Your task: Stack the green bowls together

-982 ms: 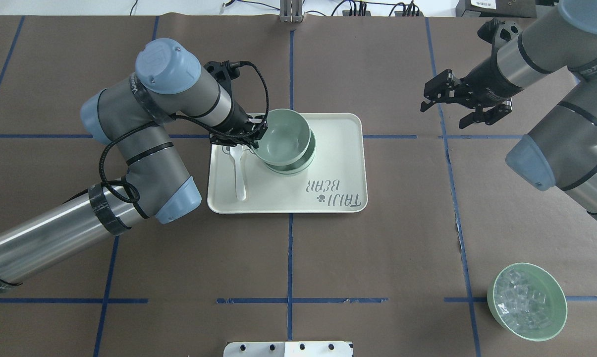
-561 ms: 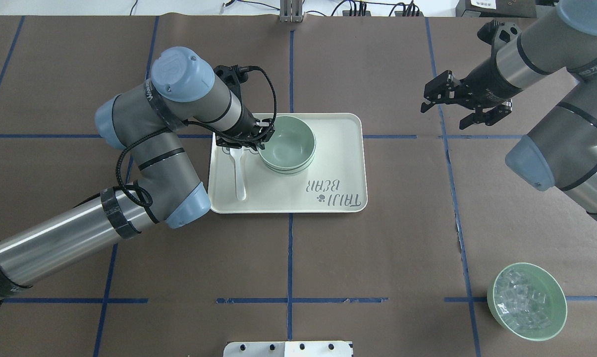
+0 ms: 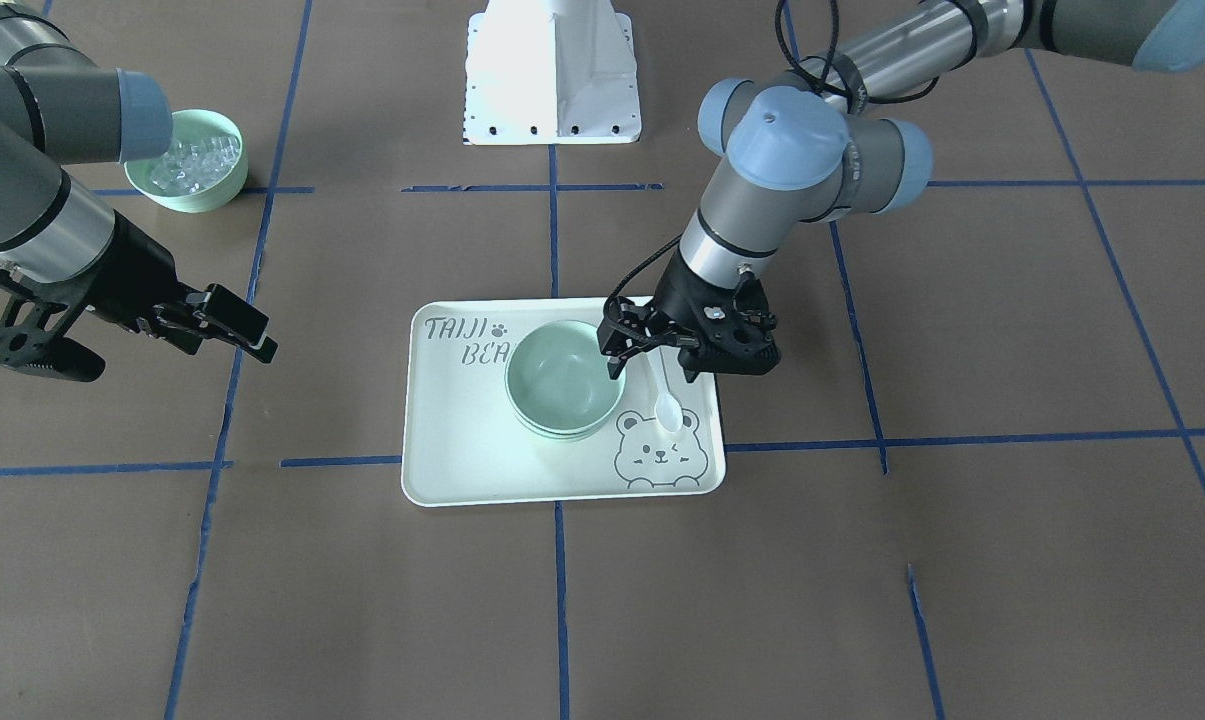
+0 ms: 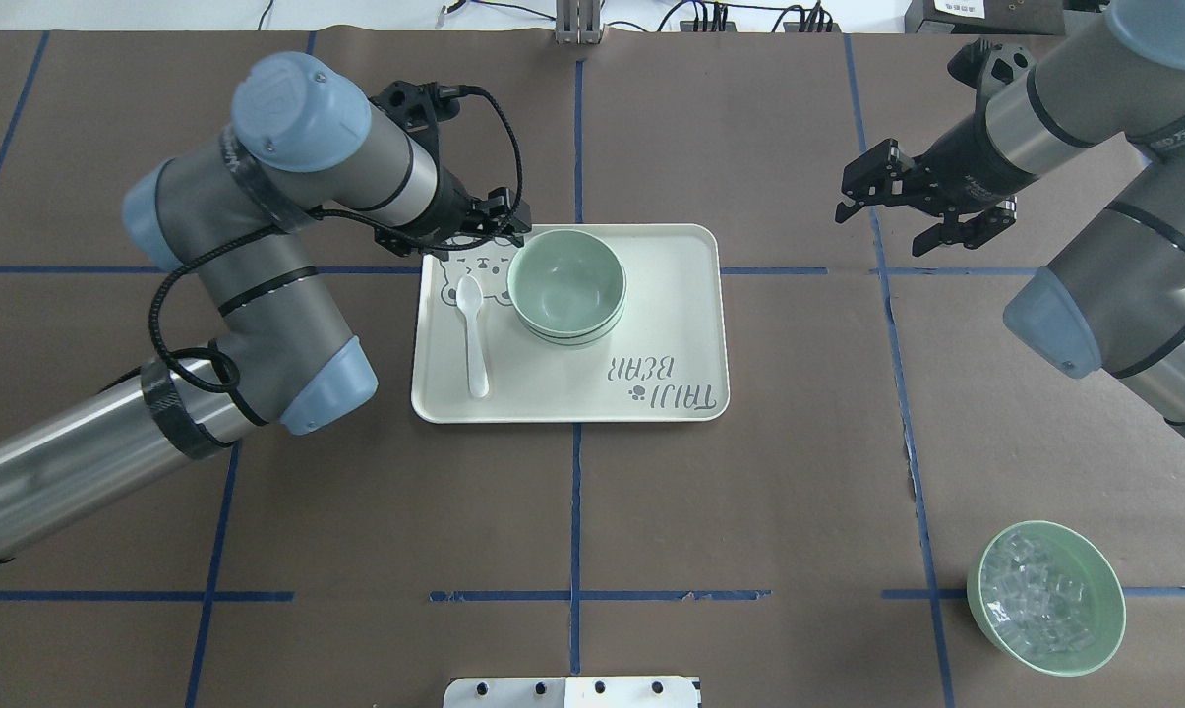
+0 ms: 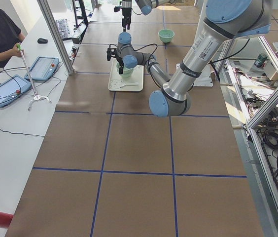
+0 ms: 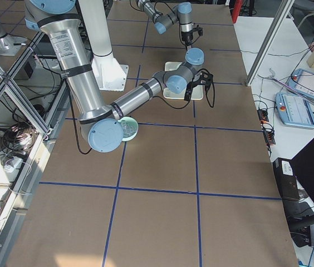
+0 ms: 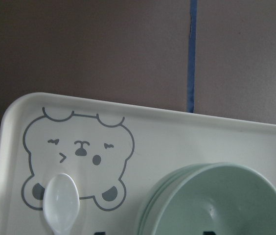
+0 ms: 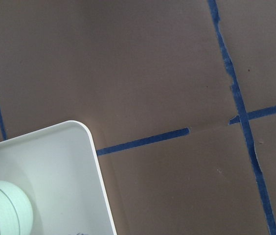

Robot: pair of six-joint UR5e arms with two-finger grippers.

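Three pale mint-green bowls (image 4: 566,287) sit nested in one stack on the cream tray (image 4: 671,295). The stack also shows in the front view (image 3: 562,390), the left wrist view (image 7: 221,205) and, at the edge, the right wrist view (image 8: 3,210). My left gripper (image 4: 474,236) is open and empty, just off the stack's far-left side, over the tray's corner; it shows in the front view (image 3: 687,355) too. My right gripper (image 4: 892,221) is open and empty, well to the right of the tray.
A white plastic spoon (image 4: 472,334) lies on the tray left of the stack, its bowl on a printed bear face (image 7: 79,152). A like green bowl holding clear cubes (image 4: 1046,598) stands at the near right. The robot's base plate (image 4: 572,691) is at the near edge.
The top bowl went from tilted in my left gripper down into the stack. The left gripper opened, let it go and drew back to the far left. The right arm has not moved.
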